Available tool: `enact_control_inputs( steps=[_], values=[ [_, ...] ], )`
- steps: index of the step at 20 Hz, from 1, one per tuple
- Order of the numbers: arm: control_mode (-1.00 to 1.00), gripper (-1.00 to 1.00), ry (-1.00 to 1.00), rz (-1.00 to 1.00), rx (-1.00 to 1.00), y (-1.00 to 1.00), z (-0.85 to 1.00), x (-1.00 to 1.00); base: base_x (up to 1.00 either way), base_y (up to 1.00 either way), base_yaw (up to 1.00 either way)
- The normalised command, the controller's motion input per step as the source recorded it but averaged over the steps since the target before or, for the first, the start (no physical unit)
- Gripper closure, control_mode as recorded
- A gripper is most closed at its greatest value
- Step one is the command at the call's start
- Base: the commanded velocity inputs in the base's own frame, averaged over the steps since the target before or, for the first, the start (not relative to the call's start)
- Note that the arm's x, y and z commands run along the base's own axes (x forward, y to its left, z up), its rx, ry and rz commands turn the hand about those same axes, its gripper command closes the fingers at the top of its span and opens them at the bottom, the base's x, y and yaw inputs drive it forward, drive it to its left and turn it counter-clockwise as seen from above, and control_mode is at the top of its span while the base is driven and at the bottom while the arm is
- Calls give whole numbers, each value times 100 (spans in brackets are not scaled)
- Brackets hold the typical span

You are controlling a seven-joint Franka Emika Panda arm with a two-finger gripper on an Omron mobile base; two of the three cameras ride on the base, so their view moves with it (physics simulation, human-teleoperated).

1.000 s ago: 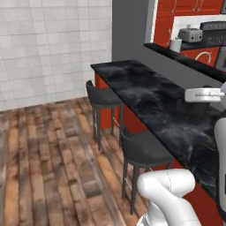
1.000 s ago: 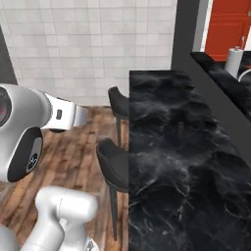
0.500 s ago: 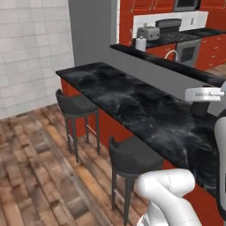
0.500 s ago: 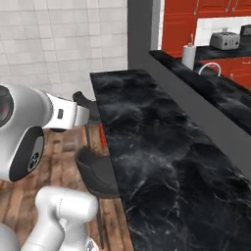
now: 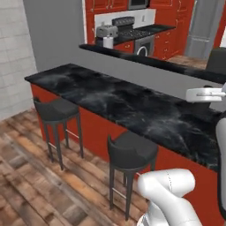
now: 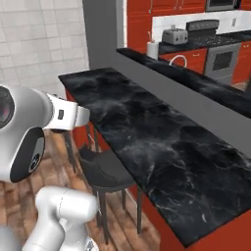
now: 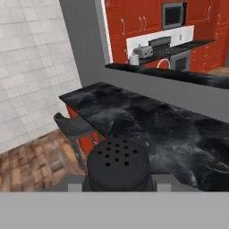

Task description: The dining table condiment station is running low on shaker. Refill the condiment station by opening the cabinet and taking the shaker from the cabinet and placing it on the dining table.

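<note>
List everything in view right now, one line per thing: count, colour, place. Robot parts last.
shaker: one, dark with a holed top, close in front of the hand camera, between the pincer's fingers.
dining table: one, black white-veined marble top on a red front, running across the middle.
stools: two in the left base view, black, on the near side of the dining table.
toaster: one, silver, on the far kitchen counter.
stove: one, grey with a dark cooktop, right of the toaster.
microwave: one, dark, set among the red upper cabinets.
wall cabinets: red, at the back.
floor: brown wood planks.
tiled wall: white, at left.
robot arm: white, dark joints.
</note>
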Motion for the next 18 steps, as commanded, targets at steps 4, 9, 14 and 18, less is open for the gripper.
enact_control_inputs(
  steps=[4,9,14,18],
  values=[
    [100,100,0,0,0,0,0,0,15,95,-45],
    [100,100,0,0,0,0,0,0,41,96,-44],
    [100,100,0,0,0,0,0,0,70,69,-40],
    [100,100,0,0,0,0,0,0,82,33,-34]
  ],
)
